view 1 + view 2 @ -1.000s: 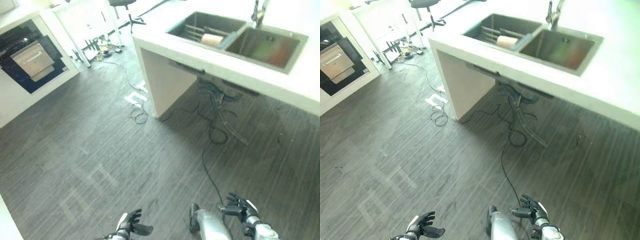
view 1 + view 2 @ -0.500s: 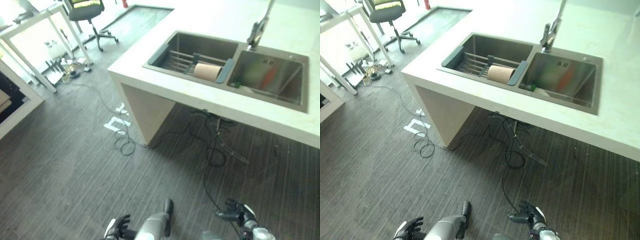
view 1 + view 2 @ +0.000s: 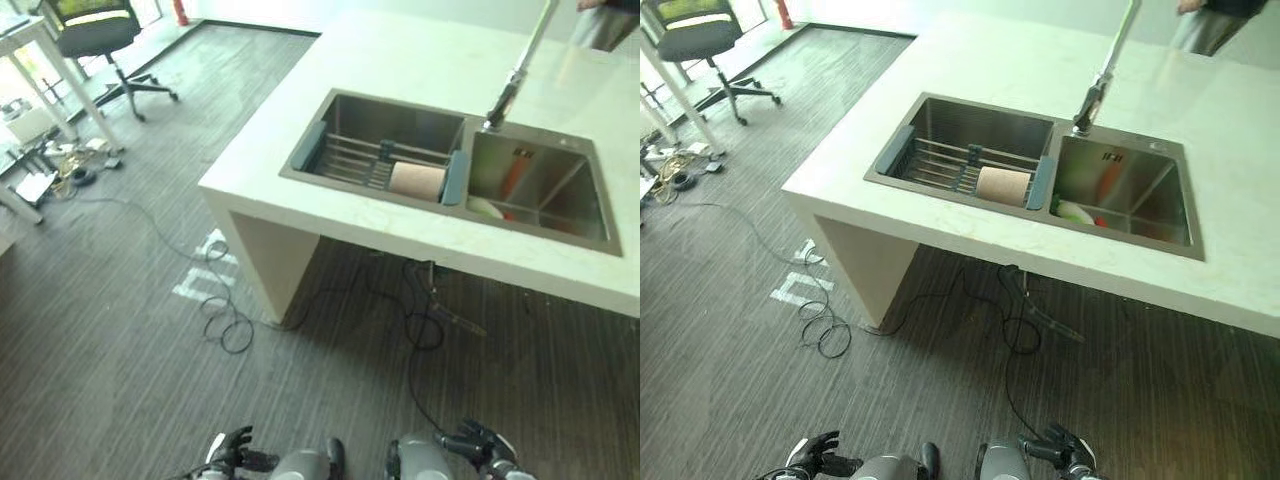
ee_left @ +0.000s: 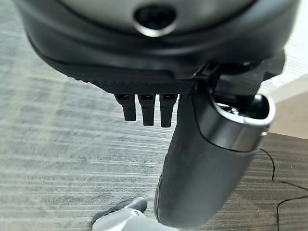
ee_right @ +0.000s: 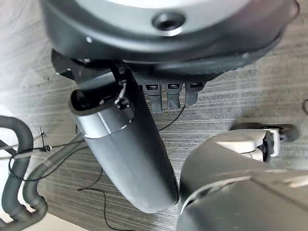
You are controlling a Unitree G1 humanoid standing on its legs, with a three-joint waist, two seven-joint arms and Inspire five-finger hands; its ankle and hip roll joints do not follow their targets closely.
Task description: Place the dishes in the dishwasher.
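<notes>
Both dark hands hang low over the dark grey striped wooden floor (image 3: 120, 330), well apart from the sink. The left hand (image 3: 232, 455) holds nothing, its fingers (image 4: 147, 108) loosely relaxed and the thumb standing out beside them. The right hand (image 3: 1065, 452) is likewise empty, with relaxed fingers (image 5: 173, 96) over the floor.

Farther out stands the white stone tabletop (image 3: 970, 60) with a two-basin stainless steel sink (image 3: 1040, 175) set into it. In the basin on the robot's left lies a grey wire drying rack (image 3: 940, 165) with a beige cylindrical cup (image 3: 1002, 185) lying on its side at the rack's right end. The other basin holds a green-and-white object (image 3: 1073, 211) next to something red-orange that cannot be made out. A tall chrome tap (image 3: 1102, 75) rises behind the divider. A black office chair (image 3: 95, 30) stands far off to the left.
</notes>
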